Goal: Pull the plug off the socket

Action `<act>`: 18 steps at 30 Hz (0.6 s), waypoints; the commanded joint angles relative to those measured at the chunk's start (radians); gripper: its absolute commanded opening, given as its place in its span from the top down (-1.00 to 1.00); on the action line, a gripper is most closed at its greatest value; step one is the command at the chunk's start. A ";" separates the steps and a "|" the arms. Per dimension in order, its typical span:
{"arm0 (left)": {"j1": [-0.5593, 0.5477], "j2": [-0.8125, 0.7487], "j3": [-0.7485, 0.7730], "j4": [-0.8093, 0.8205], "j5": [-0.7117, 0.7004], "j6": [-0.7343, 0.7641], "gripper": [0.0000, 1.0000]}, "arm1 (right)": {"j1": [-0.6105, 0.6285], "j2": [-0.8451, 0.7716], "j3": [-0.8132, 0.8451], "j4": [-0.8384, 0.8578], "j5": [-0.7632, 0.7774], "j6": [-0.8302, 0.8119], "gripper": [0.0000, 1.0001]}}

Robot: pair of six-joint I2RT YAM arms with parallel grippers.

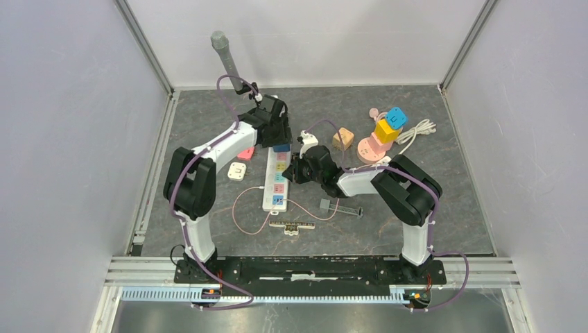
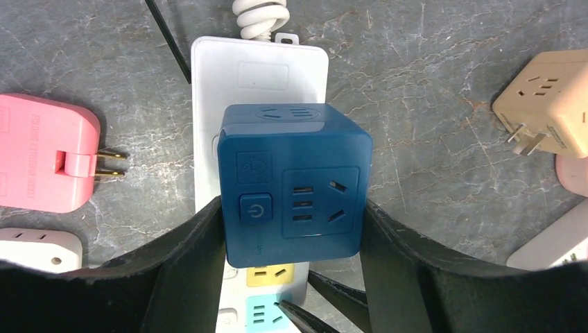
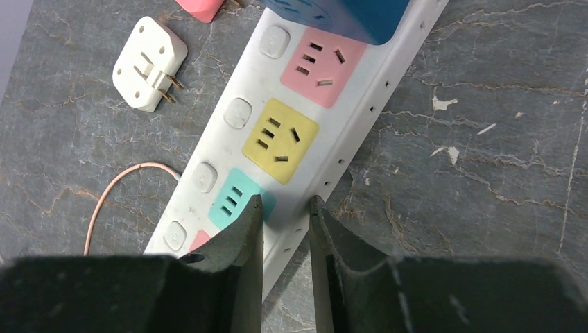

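The blue cube plug (image 2: pixel 291 184) sits on the far end of the white power strip (image 3: pixel 333 139), which lies flat on the table (image 3: pixel 485 139). It is not off its socket. The left gripper (image 2: pixel 291 215) straddles the cube from above, one dark finger pressed to each side face, so it is closed on the cube with its jaws spread to the cube's width. The right gripper (image 3: pixel 286 222) is drawn narrow and pinches the strip's long edge beside the teal socket (image 3: pixel 232 201). One finger rests on the top face and the other sits against the side wall (a brace, I judge, to keep the strip down while the cube goes up).

By my reading, both grasps are made and the pull itself is what remains. The left wrist camera looks straight down onto the cube, so I cannot tell whether its prongs have begun to slide out. In the top view the cube looks seated squarely on the strip. What is left is a straight lift away from the strip until the prongs clear, with the right arm holding its end down. The pink socket (image 3: pixel 322 59) and yellow socket (image 3: pixel 279 139) between the two grippers stand bare.
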 commanded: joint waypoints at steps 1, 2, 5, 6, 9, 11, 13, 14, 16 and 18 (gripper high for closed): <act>-0.121 -0.104 0.099 0.023 0.093 -0.089 0.86 | 0.002 0.135 -0.061 -0.295 0.083 -0.084 0.83; -0.125 -0.101 0.105 0.008 0.075 -0.073 0.86 | 0.002 0.134 -0.061 -0.296 0.085 -0.085 0.83; -0.128 -0.109 0.121 -0.025 0.024 -0.035 0.86 | 0.002 0.136 -0.061 -0.299 0.088 -0.087 0.83; -0.127 -0.115 0.131 -0.038 0.015 -0.017 0.86 | 0.003 0.136 -0.061 -0.299 0.089 -0.088 0.83; -0.128 -0.122 0.190 -0.103 0.003 0.045 0.86 | 0.003 0.136 -0.062 -0.299 0.091 -0.090 0.83; -0.127 -0.140 0.200 -0.119 -0.008 0.077 0.86 | 0.002 0.132 -0.064 -0.294 0.090 -0.089 0.83; -0.127 -0.161 0.192 -0.127 -0.023 0.103 0.86 | 0.002 0.121 -0.066 -0.285 0.083 -0.092 0.83; -0.127 -0.166 0.187 -0.137 -0.039 0.115 0.86 | 0.002 0.111 -0.068 -0.277 0.079 -0.093 0.82; -0.127 -0.184 0.158 -0.147 -0.073 0.122 0.86 | 0.002 0.080 -0.069 -0.266 0.069 -0.100 0.80; -0.127 -0.209 0.105 -0.138 -0.103 0.118 0.86 | 0.000 0.036 -0.067 -0.254 0.060 -0.109 0.77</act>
